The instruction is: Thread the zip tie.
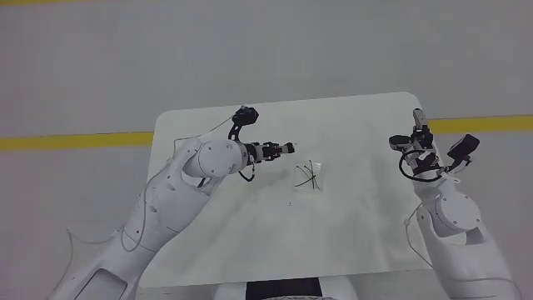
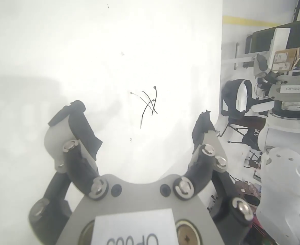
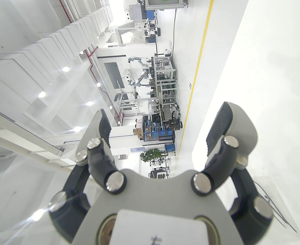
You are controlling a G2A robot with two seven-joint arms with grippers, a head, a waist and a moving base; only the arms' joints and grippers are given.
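A small pile of thin black zip ties point(image 1: 310, 175) lies crossed on the white table point(image 1: 350, 225) near its middle. My left gripper point(image 1: 287, 147) hovers just to the pile's left, pointing toward it. In the left wrist view the zip ties point(image 2: 150, 103) lie on the table just beyond the left gripper point(image 2: 139, 110), which is open and holds nothing. My right gripper point(image 1: 419, 121) is at the table's far right edge, well away from the pile. It is open and empty in the right wrist view point(image 3: 165, 110), pointing out past the table point(image 3: 280, 77) toward the room.
Small dark specks point(image 2: 130, 139) dot the table near the ties. The right arm point(image 2: 285, 103) stands beyond the table's right edge in the left wrist view. Yellow floor lines point(image 1: 75, 141) run behind the table.
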